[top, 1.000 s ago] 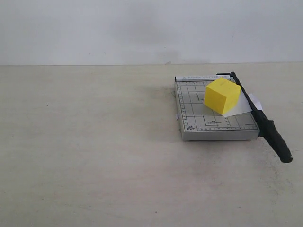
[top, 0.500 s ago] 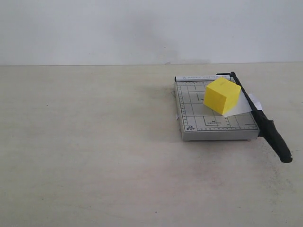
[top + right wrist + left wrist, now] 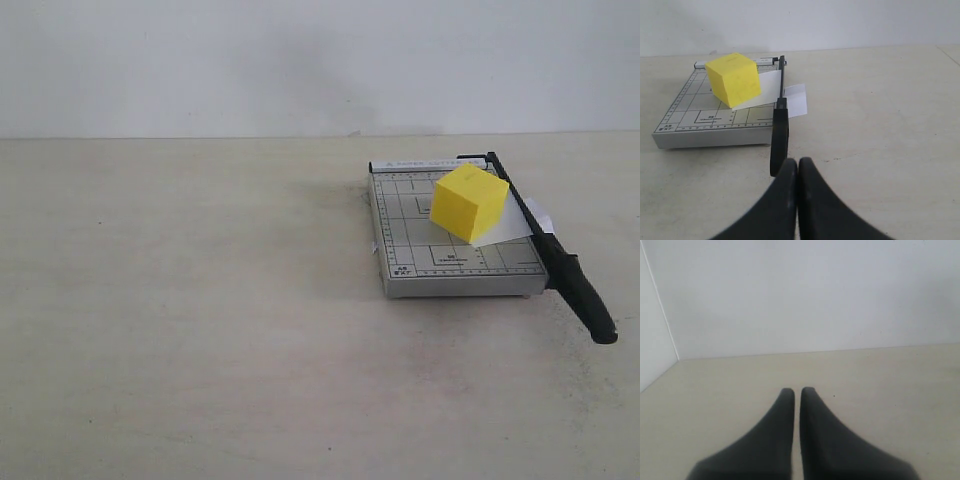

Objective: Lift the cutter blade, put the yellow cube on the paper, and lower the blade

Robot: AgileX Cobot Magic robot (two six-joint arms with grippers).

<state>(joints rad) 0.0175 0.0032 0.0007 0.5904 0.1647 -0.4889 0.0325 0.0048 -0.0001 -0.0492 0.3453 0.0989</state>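
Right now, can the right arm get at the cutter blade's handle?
Probably yes. The cutter blade lies lowered just ahead of the right end effector, nothing between them; its jaws are shut and would need opening first.

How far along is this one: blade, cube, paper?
It looks complete. The yellow cube sits on the paper on the cutter board, and the cutter blade lies lowered across the paper. Nothing is in hand: the left gripper and right gripper are shut and empty. Nothing visibly remains.

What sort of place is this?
Probably a bare lab test bench: a plain pale tabletop against a blank white wall, holding only a small grey gridded paper cutter with a bright yellow cube on its white paper.
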